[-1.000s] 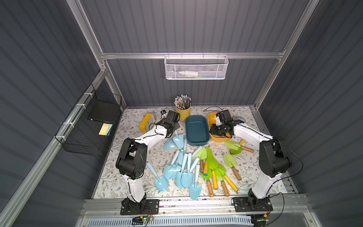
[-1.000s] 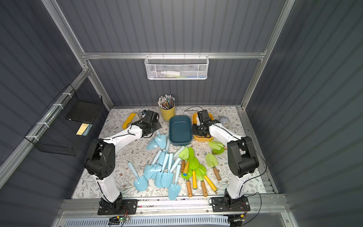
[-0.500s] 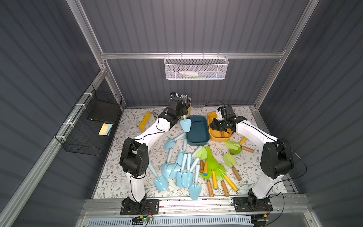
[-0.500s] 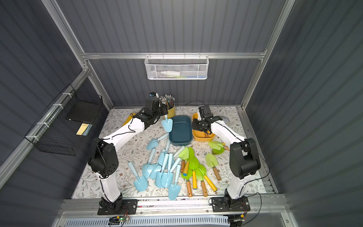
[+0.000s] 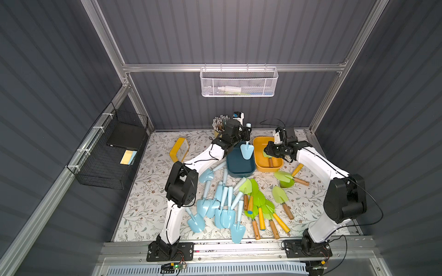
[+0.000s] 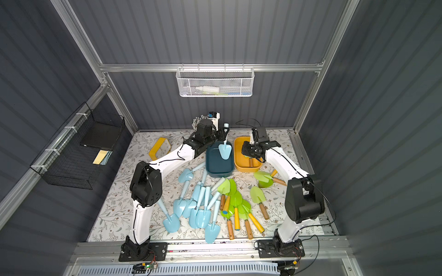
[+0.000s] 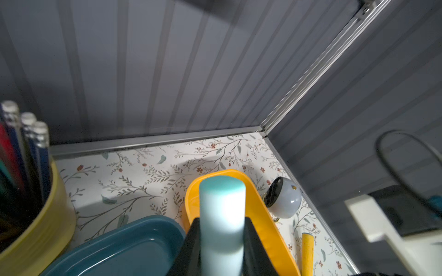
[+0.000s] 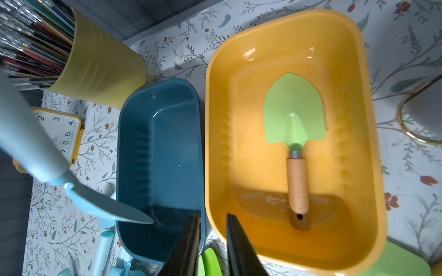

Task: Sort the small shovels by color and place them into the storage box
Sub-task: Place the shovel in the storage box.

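One pale blue shovel [image 5: 246, 150] hangs clamped in the left gripper [image 5: 247, 134], blade toward six o'clock, over the teal box [image 5: 239, 167].

Blade of blue shovel [image 7: 222, 215] cut off in left wrist view; pencils [image 7: 21, 148] blurred

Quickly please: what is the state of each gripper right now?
Left gripper: closed on the handle of a pale blue shovel, over the blue box.
Right gripper: slightly open, holding nothing.
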`<action>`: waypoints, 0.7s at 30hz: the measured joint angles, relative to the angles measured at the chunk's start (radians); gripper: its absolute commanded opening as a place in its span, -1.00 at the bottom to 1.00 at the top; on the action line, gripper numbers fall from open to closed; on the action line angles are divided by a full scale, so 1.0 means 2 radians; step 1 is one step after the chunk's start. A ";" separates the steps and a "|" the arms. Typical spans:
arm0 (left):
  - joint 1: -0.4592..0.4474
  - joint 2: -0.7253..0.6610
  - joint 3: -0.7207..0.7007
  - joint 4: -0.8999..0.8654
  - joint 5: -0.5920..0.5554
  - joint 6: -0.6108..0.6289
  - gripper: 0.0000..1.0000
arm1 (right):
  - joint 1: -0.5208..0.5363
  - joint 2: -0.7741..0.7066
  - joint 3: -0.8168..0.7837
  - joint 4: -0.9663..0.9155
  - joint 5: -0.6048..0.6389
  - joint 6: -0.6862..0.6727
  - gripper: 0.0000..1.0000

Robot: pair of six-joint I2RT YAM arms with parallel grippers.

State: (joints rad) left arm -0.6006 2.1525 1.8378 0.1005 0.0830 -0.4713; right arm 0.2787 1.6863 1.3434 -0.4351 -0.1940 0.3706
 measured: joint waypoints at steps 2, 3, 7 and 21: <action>0.000 0.011 -0.003 0.005 0.002 0.000 -1.00 | -0.001 0.000 -0.005 0.000 0.000 0.000 -0.51; 0.000 0.016 -0.005 0.007 0.003 -0.001 -1.00 | -0.001 0.000 -0.008 0.000 0.000 0.000 -0.51; 0.001 0.026 -0.010 0.012 0.005 -0.006 -1.00 | -0.002 0.000 -0.014 0.000 -0.002 0.000 -0.51; 0.002 0.033 -0.056 0.045 0.006 -0.072 -1.00 | -0.002 -0.009 -0.030 -0.001 -0.004 0.000 -0.50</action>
State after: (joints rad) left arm -0.5961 2.2181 1.7252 0.1902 0.0952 -0.6163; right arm 0.2745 1.6680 1.2835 -0.4377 -0.2016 0.3710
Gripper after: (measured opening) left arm 0.250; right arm 0.250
